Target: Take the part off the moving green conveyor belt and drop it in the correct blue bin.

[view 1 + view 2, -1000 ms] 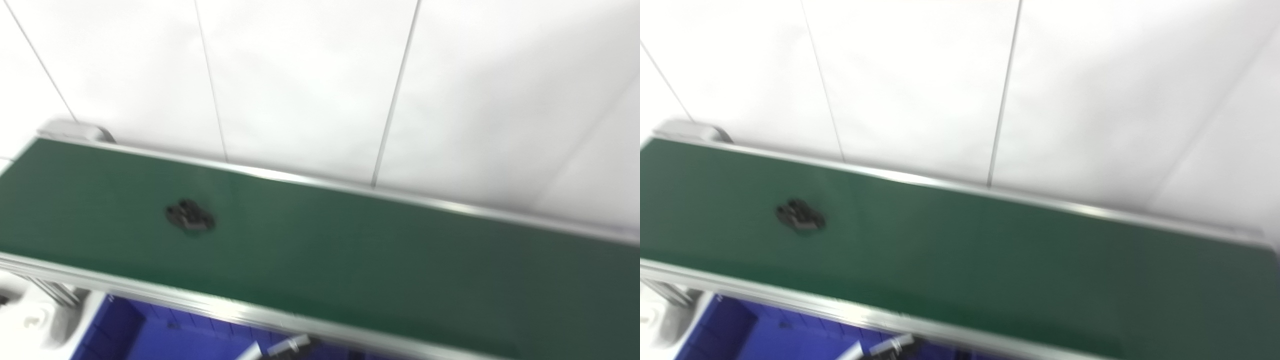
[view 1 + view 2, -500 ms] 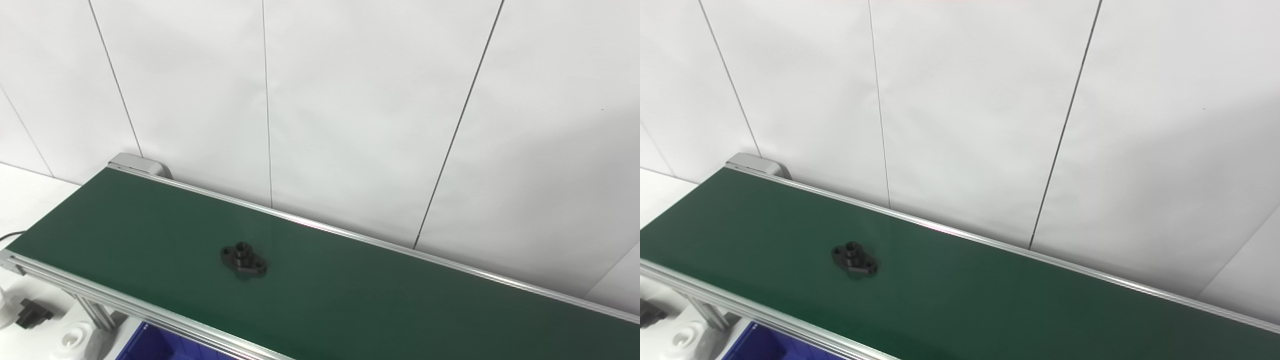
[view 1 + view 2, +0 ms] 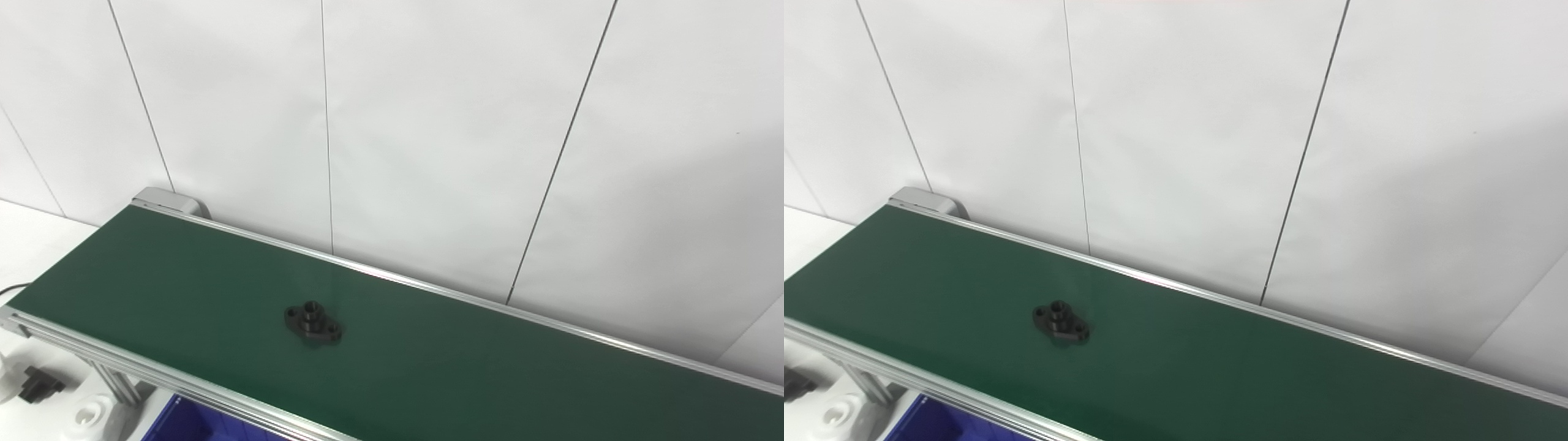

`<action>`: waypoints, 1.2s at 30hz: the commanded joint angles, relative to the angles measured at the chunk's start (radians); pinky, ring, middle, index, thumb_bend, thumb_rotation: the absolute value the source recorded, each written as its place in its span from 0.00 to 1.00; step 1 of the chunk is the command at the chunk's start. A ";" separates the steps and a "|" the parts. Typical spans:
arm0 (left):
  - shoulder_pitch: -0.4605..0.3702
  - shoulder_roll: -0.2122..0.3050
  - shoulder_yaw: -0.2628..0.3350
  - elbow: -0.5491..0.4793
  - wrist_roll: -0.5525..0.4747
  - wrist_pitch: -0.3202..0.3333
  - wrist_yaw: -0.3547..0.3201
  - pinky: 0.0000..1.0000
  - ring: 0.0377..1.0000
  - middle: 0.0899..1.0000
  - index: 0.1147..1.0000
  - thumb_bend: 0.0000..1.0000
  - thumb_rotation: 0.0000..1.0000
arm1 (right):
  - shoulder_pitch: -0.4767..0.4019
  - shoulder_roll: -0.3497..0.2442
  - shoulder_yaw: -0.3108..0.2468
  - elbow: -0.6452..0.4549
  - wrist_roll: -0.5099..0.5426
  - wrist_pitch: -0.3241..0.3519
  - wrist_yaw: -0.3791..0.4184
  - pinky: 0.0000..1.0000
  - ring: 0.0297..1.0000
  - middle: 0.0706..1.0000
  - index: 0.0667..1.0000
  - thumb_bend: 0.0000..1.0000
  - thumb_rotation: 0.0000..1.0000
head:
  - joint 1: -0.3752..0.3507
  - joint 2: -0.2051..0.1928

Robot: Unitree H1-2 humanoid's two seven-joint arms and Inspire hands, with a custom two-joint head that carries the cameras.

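Observation:
A small black flanged part (image 3: 312,322) with a raised round hub and a hole at each end lies flat on the green conveyor belt (image 3: 490,373), left of the belt's middle; it also shows in the right eye view (image 3: 1061,323). A corner of a blue bin (image 3: 184,424) shows under the belt's near rail at the bottom left. Neither hand is in view.
The belt runs from upper left to lower right between aluminium rails (image 3: 153,375), against a white panelled wall (image 3: 429,135). White moulded pieces (image 3: 86,416) and a small black block (image 3: 38,386) sit on the white surface at the bottom left, by the belt's frame legs.
The camera tilted up and steadied after one second ago, hiding most of the blue bin. In the last half second the black part moved a little to the right along the belt.

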 commanded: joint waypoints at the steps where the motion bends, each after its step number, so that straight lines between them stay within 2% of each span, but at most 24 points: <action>1: 0.000 0.013 0.008 -0.032 -0.013 -0.037 -0.007 0.78 0.85 0.87 0.82 0.93 0.30 | -0.002 0.013 -0.052 -0.110 -0.052 -0.043 0.022 0.51 0.72 0.83 0.96 0.96 0.29 | -0.019 0.009; 3: 0.010 0.019 0.017 -0.049 -0.023 -0.037 -0.026 0.79 0.85 0.88 0.82 0.92 0.27 | -0.018 0.022 -0.077 -0.166 -0.035 -0.028 0.065 0.57 0.75 0.84 0.96 0.96 0.30 | -0.034 0.019; 5: 0.023 0.024 0.027 -0.066 -0.027 -0.037 -0.039 0.79 0.85 0.88 0.82 0.92 0.25 | -0.042 0.033 -0.091 -0.202 0.009 -0.015 0.114 0.66 0.79 0.85 0.96 0.97 0.26 | -0.058 0.031; 6: 0.029 0.027 0.032 -0.076 -0.028 -0.037 -0.044 0.79 0.86 0.88 0.83 0.92 0.23 | -0.054 0.038 -0.098 -0.217 0.021 -0.011 0.135 0.72 0.80 0.85 0.97 0.96 0.25 | -0.078 0.050; 7: 0.034 0.029 0.036 -0.082 -0.030 -0.037 -0.049 0.79 0.86 0.88 0.83 0.92 0.23 | -0.064 0.044 -0.105 -0.229 0.025 -0.006 0.153 0.73 0.80 0.85 0.97 0.96 0.24 | -0.078 0.050; 8: 0.039 0.033 0.042 -0.090 -0.033 -0.037 -0.056 0.79 0.86 0.89 0.83 0.92 0.23 | -0.075 0.052 -0.113 -0.243 0.024 0.001 0.171 0.74 0.81 0.84 0.96 0.95 0.23 | -0.110 0.084; 9: 0.045 0.037 0.048 -0.100 -0.038 -0.037 -0.067 0.79 0.86 0.89 0.83 0.92 0.23 | -0.085 0.062 -0.122 -0.259 0.014 0.017 0.189 0.74 0.81 0.84 0.96 0.95 0.23 | -0.110 0.084; 10: 0.052 0.043 0.056 -0.114 -0.045 -0.037 -0.079 0.79 0.87 0.90 0.84 0.91 0.23 | -0.094 0.073 -0.129 -0.277 0.004 0.034 0.208 0.74 0.82 0.85 0.95 0.95 0.24 | -0.138 0.119; 11: 0.057 0.045 0.062 -0.123 -0.050 -0.037 -0.090 0.80 0.87 0.90 0.84 0.91 0.24 | -0.099 0.082 -0.136 -0.289 -0.003 0.045 0.223 0.74 0.82 0.86 0.95 0.94 0.25 | -0.138 0.119; 12: 0.066 0.051 0.072 -0.139 -0.060 -0.037 -0.106 0.80 0.87 0.90 0.84 0.91 0.24 | -0.112 0.092 -0.140 -0.310 -0.006 0.073 0.247 0.74 0.83 0.86 0.95 0.94 0.26 | -0.165 0.160; 13: 0.072 0.053 0.080 -0.150 -0.067 -0.037 -0.119 0.81 0.88 0.92 0.85 0.91 0.23 | -0.121 0.100 -0.145 -0.325 -0.007 0.092 0.265 0.75 0.83 0.87 0.95 0.92 0.29 | -0.165 0.160; 16: 0.096 0.056 0.105 -0.191 -0.077 -0.037 -0.149 0.82 0.89 0.93 0.87 0.91 0.24 | -0.170 0.135 -0.158 -0.358 -0.032 0.154 0.314 0.75 0.84 0.87 0.94 0.89 0.35 | -0.183 0.217; 17: 0.102 0.055 0.111 -0.199 -0.078 -0.037 -0.156 0.83 0.89 0.93 0.88 0.91 0.24 | -0.180 0.143 -0.163 -0.364 -0.035 0.165 0.326 0.75 0.84 0.87 0.93 0.87 0.36 | -0.183 0.217; 19: 0.120 0.058 0.125 -0.234 -0.082 -0.037 -0.171 0.84 0.90 0.94 0.89 0.92 0.25 | -0.205 0.154 -0.174 -0.385 -0.015 0.205 0.359 0.77 0.83 0.86 0.92 0.84 0.40 | -0.193 0.289; 21: 0.142 0.066 0.137 -0.275 -0.087 -0.037 -0.196 0.86 0.92 0.95 0.91 0.91 0.25 | -0.228 0.158 -0.186 -0.401 0.007 0.236 0.389 0.77 0.83 0.86 0.91 0.83 0.40 | -0.196 0.336; 26: 0.154 0.031 0.158 -0.305 -0.076 -0.037 -0.225 0.94 0.97 0.99 0.95 0.92 0.27 | -0.288 0.157 -0.211 -0.439 0.035 0.327 0.459 0.74 0.82 0.85 0.89 0.82 0.38 | -0.189 0.388; 32: 0.135 -0.015 0.187 -0.309 -0.082 -0.031 -0.254 0.92 0.97 0.99 0.95 0.93 0.26 | -0.369 0.163 -0.219 -0.449 0.029 0.406 0.520 0.72 0.80 0.83 0.88 0.81 0.35 | -0.168 0.428; 36: 0.139 -0.029 0.208 -0.343 -0.077 0.016 -0.276 0.90 0.96 0.99 0.95 0.93 0.26 | -0.431 0.172 -0.211 -0.444 0.010 0.466 0.561 0.70 0.77 0.82 0.88 0.81 0.35 | -0.159 0.443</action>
